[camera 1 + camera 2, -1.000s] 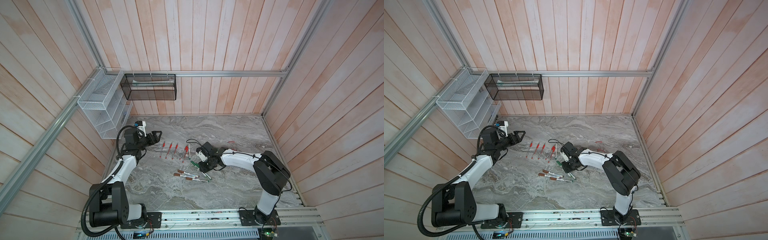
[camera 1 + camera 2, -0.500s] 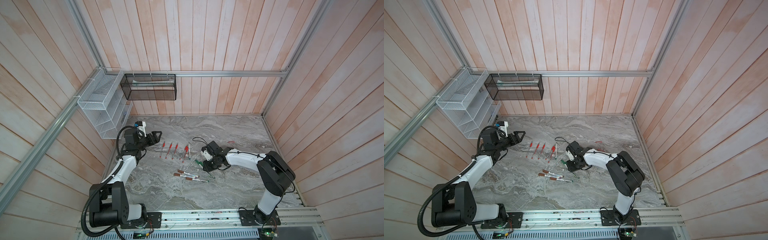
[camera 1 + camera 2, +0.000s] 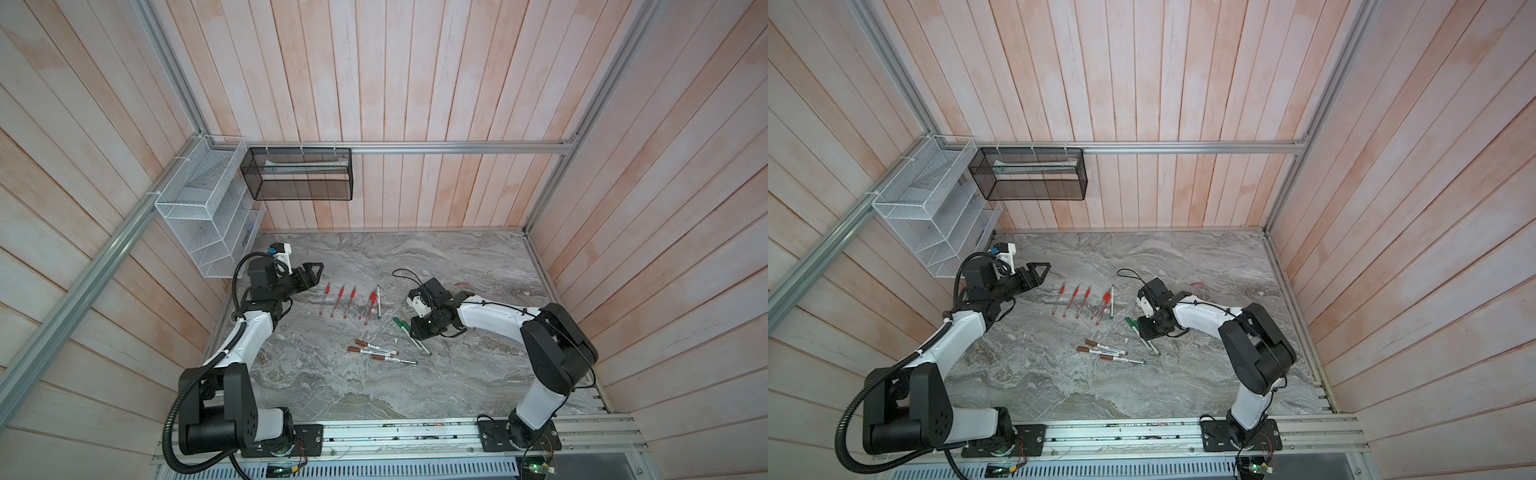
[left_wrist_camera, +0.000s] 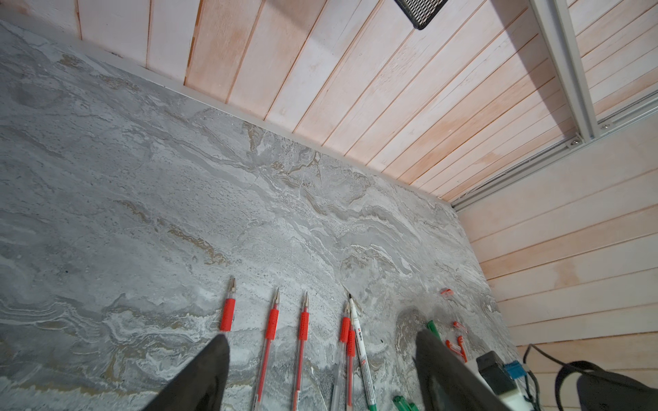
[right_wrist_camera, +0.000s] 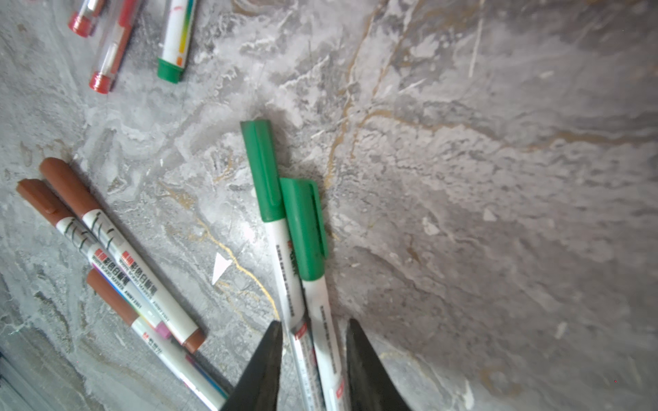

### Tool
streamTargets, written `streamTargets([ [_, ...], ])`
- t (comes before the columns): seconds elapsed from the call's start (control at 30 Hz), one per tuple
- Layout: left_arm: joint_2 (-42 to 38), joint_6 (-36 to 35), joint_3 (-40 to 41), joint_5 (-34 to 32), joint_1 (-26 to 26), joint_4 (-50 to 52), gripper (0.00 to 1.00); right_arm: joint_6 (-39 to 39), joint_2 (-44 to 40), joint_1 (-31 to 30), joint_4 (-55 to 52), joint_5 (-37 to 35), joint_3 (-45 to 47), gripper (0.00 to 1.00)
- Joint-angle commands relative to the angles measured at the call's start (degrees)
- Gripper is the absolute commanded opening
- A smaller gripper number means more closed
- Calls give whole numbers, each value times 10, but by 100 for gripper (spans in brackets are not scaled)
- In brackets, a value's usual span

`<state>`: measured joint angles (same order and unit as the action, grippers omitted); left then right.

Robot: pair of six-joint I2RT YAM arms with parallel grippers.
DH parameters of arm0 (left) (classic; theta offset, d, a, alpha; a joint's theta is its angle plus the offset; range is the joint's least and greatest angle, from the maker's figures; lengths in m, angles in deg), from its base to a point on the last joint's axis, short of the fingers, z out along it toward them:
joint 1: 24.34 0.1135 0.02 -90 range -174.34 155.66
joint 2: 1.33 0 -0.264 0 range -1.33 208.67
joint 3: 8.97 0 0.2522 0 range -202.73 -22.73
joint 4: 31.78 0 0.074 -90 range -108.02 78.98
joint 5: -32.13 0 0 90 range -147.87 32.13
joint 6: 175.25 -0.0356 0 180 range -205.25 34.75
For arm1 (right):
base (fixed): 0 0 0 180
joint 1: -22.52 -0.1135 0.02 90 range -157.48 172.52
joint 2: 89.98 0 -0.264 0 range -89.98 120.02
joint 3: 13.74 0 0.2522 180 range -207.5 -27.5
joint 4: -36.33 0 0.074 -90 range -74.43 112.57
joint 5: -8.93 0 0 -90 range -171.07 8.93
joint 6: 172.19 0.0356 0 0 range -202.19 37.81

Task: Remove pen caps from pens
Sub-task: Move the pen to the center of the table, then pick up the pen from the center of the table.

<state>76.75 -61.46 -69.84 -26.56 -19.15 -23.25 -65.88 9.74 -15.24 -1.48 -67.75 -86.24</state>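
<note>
Several red-gripped pens [image 3: 340, 301] [image 4: 271, 323] lie in a row with bare tips, and a white pen with a green end [image 3: 378, 301] lies beside them. My left gripper [image 3: 316, 270] [image 4: 322, 352] hovers wide open to their left, holding nothing. Two markers with green pen caps [image 5: 263, 170] [image 3: 400, 323] lie side by side on the table. My right gripper [image 5: 313, 325] [image 3: 417, 332] is low over them, its narrowly open fingers close on either side of both white barrels. Three brown-capped markers [image 5: 71, 192] [image 3: 374, 353] lie nearby. Loose red caps [image 4: 457, 343] lie behind the right gripper.
A white wire rack [image 3: 199, 224] and a black mesh basket [image 3: 299, 174] hang on the back-left walls. Wooden walls close in the marble table [image 3: 457, 382] on three sides. A metal rail [image 3: 415, 432] runs along the front. A black cable [image 3: 405, 274] loops behind the right wrist.
The right gripper has shifted right and slightly toward the back, settling over the two green-capped markers, and its jaws have widened a little. The left arm has not moved.
</note>
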Motion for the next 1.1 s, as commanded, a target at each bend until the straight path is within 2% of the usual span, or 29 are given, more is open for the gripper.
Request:
streamTargets([
  [0.0,-5,0,4,10,3,-9,83,-5,-3,1,-19,-15,2,29],
  [0.13,-5,2,4,6,3,-10,83,-9,15,-6,-28,-33,2,23],
  [0.33,-5,-1,7,5,3,-15,83,-9,31,-17,-27,-44,0,22],
  [0.47,-8,2,3,13,3,-8,83,-1,47,-19,-34,-80,-11,19],
  [0.63,-10,7,3,12,3,-10,83,2,55,-19,-28,-107,-28,9],
  [0.77,-14,6,7,43,3,-20,83,5,27,-5,-16,-102,-46,6],
  [0.9,-14,17,13,123,2,-49,83,39,-21,25,18,-55,-74,4],
  [1.0,-11,29,23,186,-9,-87,83,94,-77,44,113,-1,-61,3],
  [1.07,-6,40,31,218,-25,-119,83,158,-116,56,230,37,-21,0],
])
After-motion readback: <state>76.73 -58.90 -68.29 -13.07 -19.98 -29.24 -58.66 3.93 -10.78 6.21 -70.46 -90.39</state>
